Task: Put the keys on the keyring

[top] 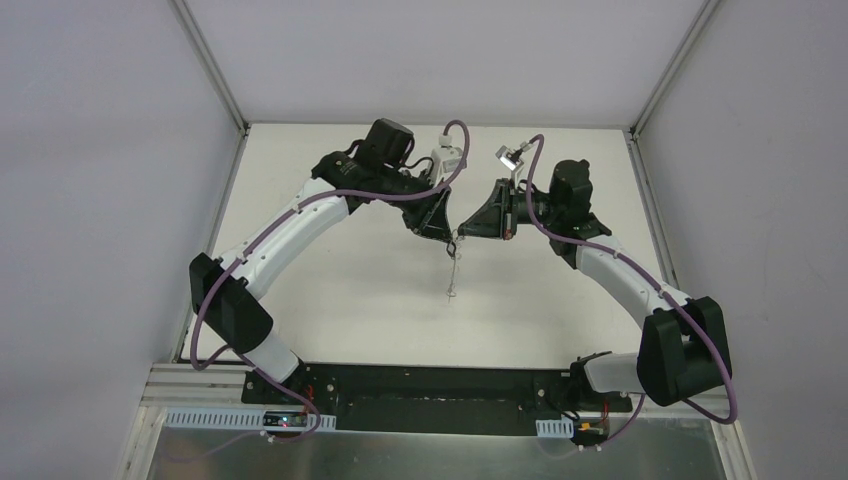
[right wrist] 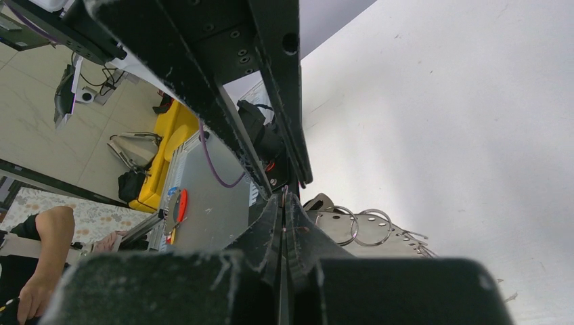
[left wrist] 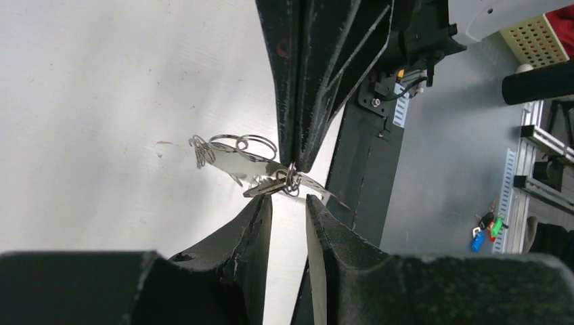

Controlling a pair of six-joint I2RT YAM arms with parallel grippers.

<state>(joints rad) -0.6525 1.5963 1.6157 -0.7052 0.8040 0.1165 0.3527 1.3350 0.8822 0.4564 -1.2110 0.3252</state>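
R gripper [left wrist: 293, 161] pressed tight, pinching the keyring [left wrist: 271, 185] at its tips, mid-air over centre of table [top: 340, 300]. Ring + silvery bits hang down from the pinch. L gripper [left wrist: 289, 206] tip-to-tip w/ R, just beside the ring, fingers slightly spread, nothing between them.

1. Your keyring [left wrist: 244, 144] glints silvery grey.
2. You see the left gripper [left wrist: 289, 202] and the right gripper [left wrist: 295, 161] both in matte black.
3. Your table [left wrist: 101, 101] is plain white, faintly speckled.
4. The cable [top: 466, 148] is purple.
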